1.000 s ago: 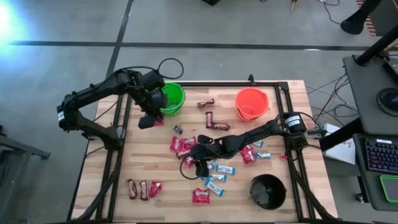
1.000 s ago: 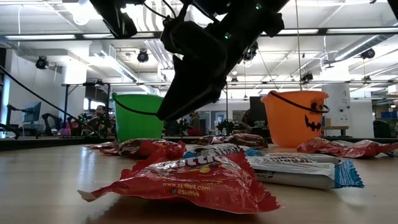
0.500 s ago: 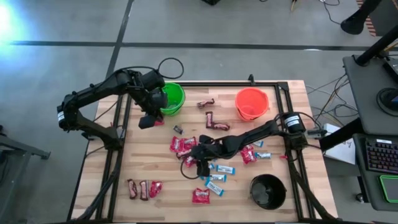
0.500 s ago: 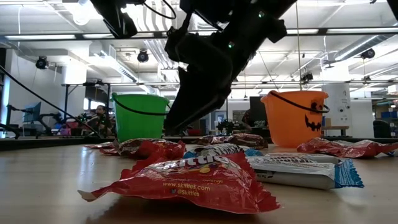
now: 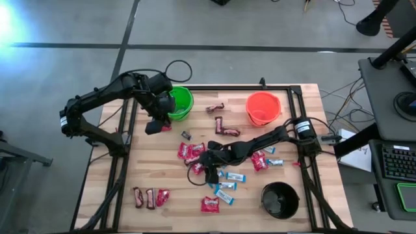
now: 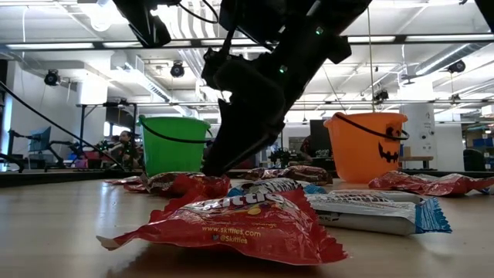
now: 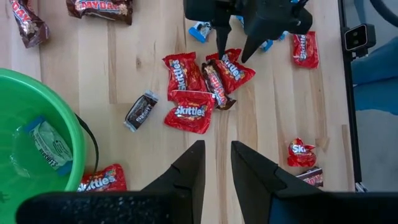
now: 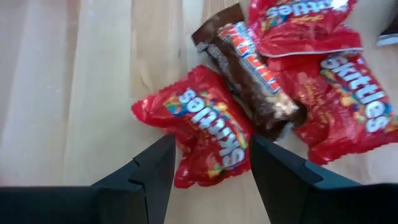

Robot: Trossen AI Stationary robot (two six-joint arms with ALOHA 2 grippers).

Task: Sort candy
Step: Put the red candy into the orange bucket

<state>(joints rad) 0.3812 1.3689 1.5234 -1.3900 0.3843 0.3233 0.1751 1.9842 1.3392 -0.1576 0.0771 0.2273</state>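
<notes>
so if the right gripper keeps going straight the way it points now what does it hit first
Most likely the red Skittles packet lying between the open fingers of the right gripper, with the dark brown bar just beyond it. How far above the packet it is remains unclear.

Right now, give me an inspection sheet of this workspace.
Surface: wooden table, bare between items.
Job's things: candy scattered mid-table; one packet inside the green bucket.
Clutter: orange bucket and black bucket on the table.
Hands: right hand open, straddling a red Skittles packet; left hand empty, fingers slightly apart, beside the green bucket.
Cables: black loop behind the green bucket.
Surroundings: desk with keyboard at right.
</notes>
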